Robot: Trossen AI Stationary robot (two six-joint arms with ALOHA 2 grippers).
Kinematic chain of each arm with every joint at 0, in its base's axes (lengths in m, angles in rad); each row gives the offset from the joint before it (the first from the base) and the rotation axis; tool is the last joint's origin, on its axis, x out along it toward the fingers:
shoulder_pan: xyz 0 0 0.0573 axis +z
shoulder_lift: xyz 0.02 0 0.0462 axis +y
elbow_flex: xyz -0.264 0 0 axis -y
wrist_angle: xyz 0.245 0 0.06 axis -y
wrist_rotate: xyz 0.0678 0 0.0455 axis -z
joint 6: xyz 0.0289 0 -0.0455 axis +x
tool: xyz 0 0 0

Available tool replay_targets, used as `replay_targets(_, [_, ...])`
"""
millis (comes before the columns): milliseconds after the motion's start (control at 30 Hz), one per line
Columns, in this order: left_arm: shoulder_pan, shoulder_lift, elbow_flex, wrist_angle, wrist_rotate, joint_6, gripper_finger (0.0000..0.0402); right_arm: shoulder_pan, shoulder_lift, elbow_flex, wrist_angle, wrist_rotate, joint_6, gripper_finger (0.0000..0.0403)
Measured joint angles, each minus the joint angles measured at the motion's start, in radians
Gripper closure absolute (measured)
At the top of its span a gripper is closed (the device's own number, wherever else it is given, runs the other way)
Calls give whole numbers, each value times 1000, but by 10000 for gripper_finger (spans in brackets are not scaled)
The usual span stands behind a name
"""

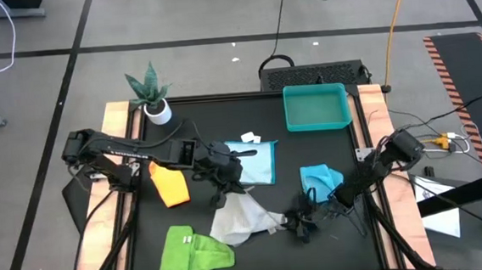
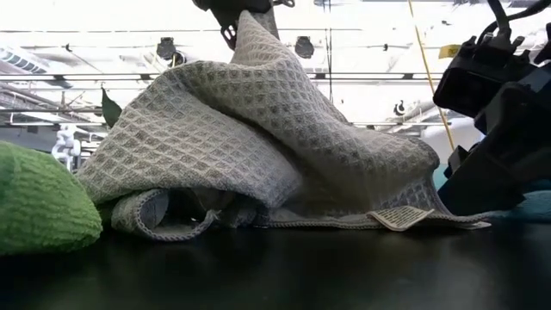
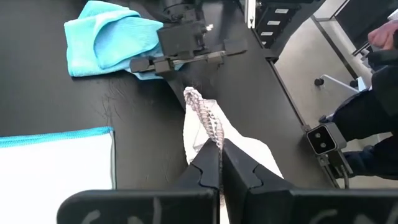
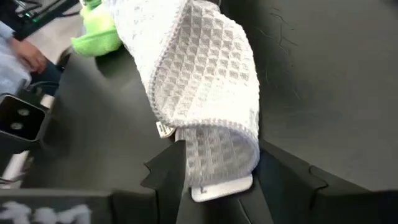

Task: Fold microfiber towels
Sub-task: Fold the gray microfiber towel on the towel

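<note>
with the left fingers (image 3: 219, 163) pinched closed on the white-grey towel (image 1: 240, 216) and the right fingers (image 4: 221, 171) open around its edge, the lifted cloth may slump beside the green towel (image 1: 194, 252).

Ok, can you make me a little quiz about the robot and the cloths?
1. True or false: the left gripper is shut on the white-grey towel.
2. Which cloth lies closest to the plant: (a) lime green towel, (b) yellow-orange towel, (c) turquoise towel?
3. What stands at the table's far edge near the right arm's side?

Key: 1 true. 2 b. 3 the teal tray.
</note>
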Motion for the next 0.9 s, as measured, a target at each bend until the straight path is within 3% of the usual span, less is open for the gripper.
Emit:
replay_targets(167, [0, 0, 0, -29, 0, -8, 399, 2, 7, 15, -27, -5, -15, 280])
replay_targets(400, [-2, 0, 0, -23, 0, -14, 399, 11, -1, 15, -66, -26, -30, 385])
replay_targets(500, [-2, -12, -1, -18, 0, -14, 399, 11, -33, 13, -75, -48, -40, 397])
replay_targets(700, [-12, -137, -2, 27, -43, -32, 400, -2, -305, 36, -290, -79, -121, 401])
replay_targets(900, [-59, -293, -1, 59, -194, -40, 400, -52, -622, 237, -841, -165, -283, 402])
